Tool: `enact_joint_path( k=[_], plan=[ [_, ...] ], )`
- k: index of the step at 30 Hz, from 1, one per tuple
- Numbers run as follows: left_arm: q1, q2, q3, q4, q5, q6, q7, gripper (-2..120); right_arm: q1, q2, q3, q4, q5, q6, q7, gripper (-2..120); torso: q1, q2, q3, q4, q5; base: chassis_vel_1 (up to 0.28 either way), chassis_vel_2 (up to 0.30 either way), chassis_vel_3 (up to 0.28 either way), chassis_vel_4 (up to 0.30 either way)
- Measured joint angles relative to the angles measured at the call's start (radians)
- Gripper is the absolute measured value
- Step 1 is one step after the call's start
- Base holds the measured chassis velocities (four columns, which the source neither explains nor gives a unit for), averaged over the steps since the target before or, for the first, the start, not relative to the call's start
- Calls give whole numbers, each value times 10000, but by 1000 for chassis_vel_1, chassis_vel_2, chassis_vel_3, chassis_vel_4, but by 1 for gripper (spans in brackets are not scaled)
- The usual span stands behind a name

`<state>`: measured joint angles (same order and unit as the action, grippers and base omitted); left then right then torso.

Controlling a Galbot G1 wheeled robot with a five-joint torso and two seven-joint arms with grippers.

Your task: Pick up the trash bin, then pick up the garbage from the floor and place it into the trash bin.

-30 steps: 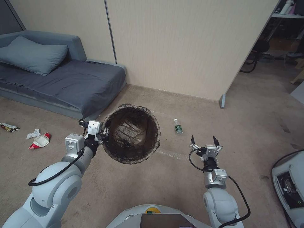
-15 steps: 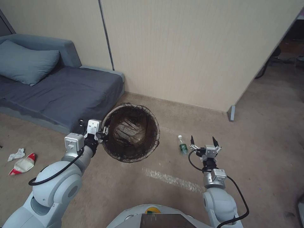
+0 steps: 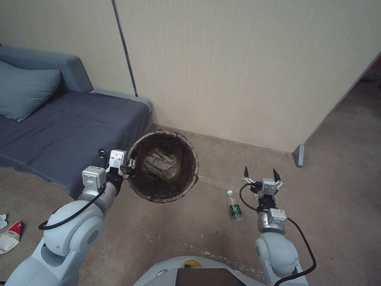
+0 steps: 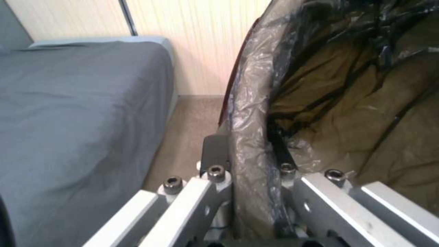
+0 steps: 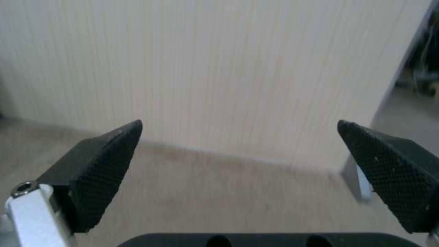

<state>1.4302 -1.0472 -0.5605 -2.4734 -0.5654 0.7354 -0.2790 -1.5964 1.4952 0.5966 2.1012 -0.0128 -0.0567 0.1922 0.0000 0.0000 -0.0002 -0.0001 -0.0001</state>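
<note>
A grey sofa with a grey pillow stands at the left against a beige panel wall. The floor is brown carpet, with some white marks near the robot.

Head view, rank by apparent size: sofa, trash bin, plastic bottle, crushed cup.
1. Sofa, largest.
2. Trash bin, clamped at its rim by the left gripper.
3. Plastic bottle and crushed cup: look alike, and the cup is cut off at the edge, so unranked.
</note>
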Motion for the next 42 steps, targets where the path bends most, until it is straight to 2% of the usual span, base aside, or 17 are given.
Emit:
enact_joint_path(
  k=[1, 2, 4, 5, 6, 9, 10, 12, 17, 25, 30, 42],
  plan=[
    [-4, -17, 18, 26, 23, 1, 1, 3, 71, -241, -59, 220, 384, -872, 127, 100, 0, 0, 0, 1, 2, 99, -72, -52, 61],
    [-4, -17, 18, 26, 23, 1, 1, 3, 71, -241, -59, 220, 384, -872, 127, 100, 0, 0, 0, 1, 2, 99, -72, -52, 61],
    [-23, -43, 54, 91, 86, 2, 9, 3, 216, -741, -160, 618, 1504, -2736, 485, 100, -1, 0, -1, 5, 0, 84, -42, -48, 52],
    [-23, -43, 54, 91, 86, 2, 9, 3, 216, -741, -160, 618, 1504, -2736, 485, 100, -1, 0, -1, 5, 0, 69, -42, -48, 42],
    [-46, -53, 69, 120, 110, 2, 21, 3, 295, -979, -203, 694, 2100, -3436, 599, 100, -1, 0, -1, 4, 0, 0, 0, 0, 0],
    [-87, -81, 99, 176, 138, 2, 33, 3, 526, -1439, -264, 639, 3392, -4604, 709, 100, 0, 0, 0, 1, 1, 0, 0, 0, 0],
    [-87, -81, 99, 176, 138, 2, 33, 3, 526, -1439, -264, 639, 3392, -4604, 709, 100, 0, 0, 0, 1, 1, 0, 0, 0, 0],
    [-89, -87, 101, 209, 157, 2, 35, 3, 689, -1663, -400, 448, 4375, -5134, 791, 100, 0, 0, 1, -1, 3, 0, 0, 0, 0],
    [-57, -84, 98, 220, 185, 2, 40, 3, 1085, -1936, -672, 103, 5263, -5702, 891, 100, 0, 0, 1, 0, 3, 0, 0, 0, 0],
    [-20, -41, 74, 144, 214, 1, 38, 3, 2239, -2351, -1515, -1164, 7114, -6428, 1534, 100, 0, 0, 2, 1, 1, 0, 0, 0, 0],
    [-5, 29, 57, 113, 208, 1, 45, 3, 2924, -2382, -2197, -2228, 7333, -6548, 1688, 100, 0, 0, 2, 1, 1, 0, 0, 0, 0],
    [2, 36, 44, 139, 208, 1, 51, 3, 3918, -2168, -2782, -4132, 7366, -6673, 2028, 100, 0, 0, 2, 1, 0, 0, 0, 0, 0]
  ],
)
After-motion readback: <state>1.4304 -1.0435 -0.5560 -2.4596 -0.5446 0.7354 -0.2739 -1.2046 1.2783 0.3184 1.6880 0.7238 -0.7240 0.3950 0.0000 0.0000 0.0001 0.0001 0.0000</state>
